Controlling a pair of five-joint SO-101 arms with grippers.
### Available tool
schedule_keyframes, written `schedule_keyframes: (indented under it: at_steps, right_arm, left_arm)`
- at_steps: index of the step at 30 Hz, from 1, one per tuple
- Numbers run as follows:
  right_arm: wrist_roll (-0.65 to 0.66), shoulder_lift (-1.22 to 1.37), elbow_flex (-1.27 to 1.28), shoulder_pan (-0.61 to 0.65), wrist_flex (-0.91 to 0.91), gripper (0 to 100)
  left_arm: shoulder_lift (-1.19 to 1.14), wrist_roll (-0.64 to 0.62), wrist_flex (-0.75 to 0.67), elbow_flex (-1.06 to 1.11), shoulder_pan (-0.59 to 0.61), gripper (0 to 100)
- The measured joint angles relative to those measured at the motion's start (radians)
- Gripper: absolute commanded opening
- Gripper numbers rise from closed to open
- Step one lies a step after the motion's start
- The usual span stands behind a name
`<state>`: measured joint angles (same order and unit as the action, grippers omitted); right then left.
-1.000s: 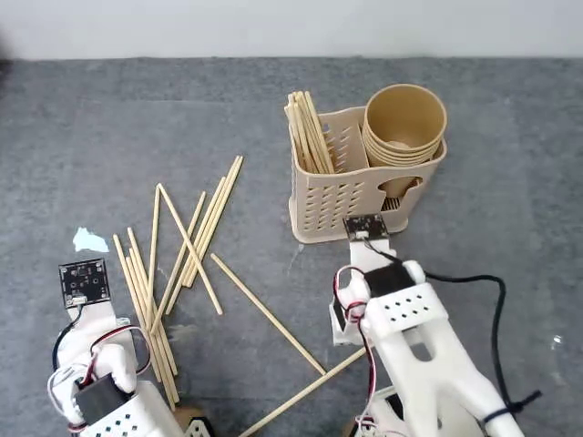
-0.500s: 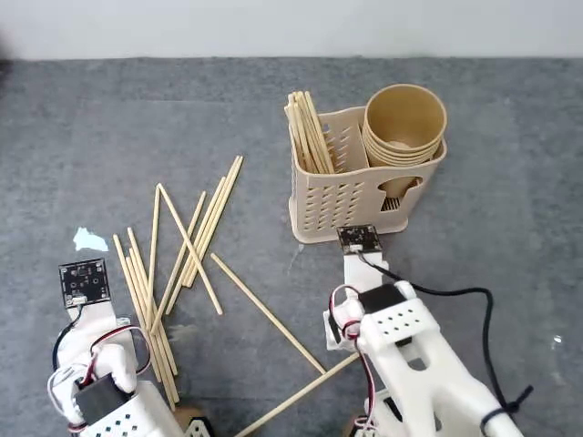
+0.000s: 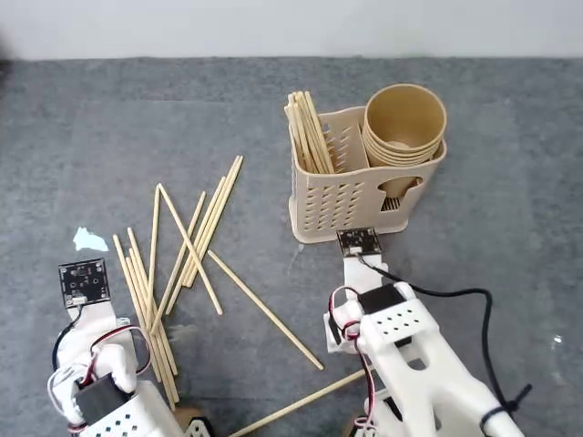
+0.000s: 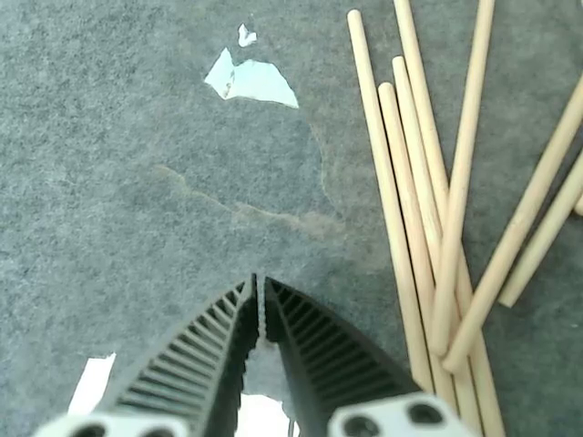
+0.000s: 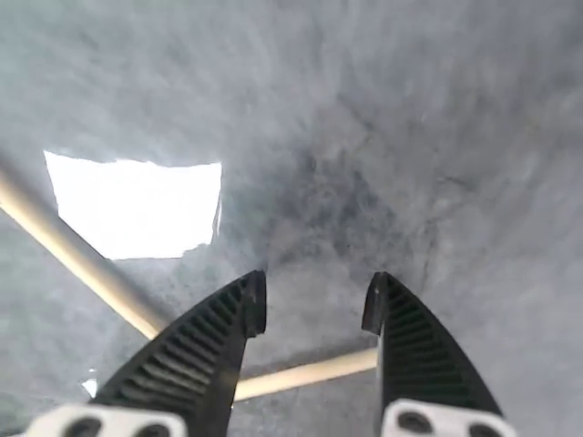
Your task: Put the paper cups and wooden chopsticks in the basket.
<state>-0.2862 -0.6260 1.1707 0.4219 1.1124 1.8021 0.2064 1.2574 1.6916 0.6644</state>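
Chopstick (image 3: 301, 402) beneath the half-open right gripper (image 5: 314, 293) has swung flatter; left gripper (image 4: 259, 289) sits pinched closed.

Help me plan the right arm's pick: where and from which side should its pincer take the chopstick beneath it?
Probably take the chopstick on the bare shaft spanning the gap of the open right pincer, coming straight down. It lies flat on the table, thin and round, so the jaws should close across it.
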Motion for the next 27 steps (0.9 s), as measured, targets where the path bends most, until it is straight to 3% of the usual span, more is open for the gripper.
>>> schedule_keyframes:
  at_steps: [6,11,16,21,27]
  right_arm:
    - [0.029,-0.002,-0.068,0.009,0.006,19.0]
    - [0.123,-0.003,-0.089,0.132,-0.008,19.0]
    - [0.235,-0.003,-0.092,0.269,-0.133,18.9]
    - [0.304,0.008,-0.180,0.322,-0.192,18.9]
    - [0.313,0.213,-0.387,0.374,-0.169,19.0]
  left_arm:
    - [0.000,0.000,0.000,0.000,0.000,1]
    - [0.000,0.000,0.000,0.000,0.000,1]
    - [0.000,0.000,0.000,0.000,0.000,1]
    - [0.000,0.000,0.000,0.000,0.000,1]
    - [0.000,0.000,0.000,0.000,0.000,1]
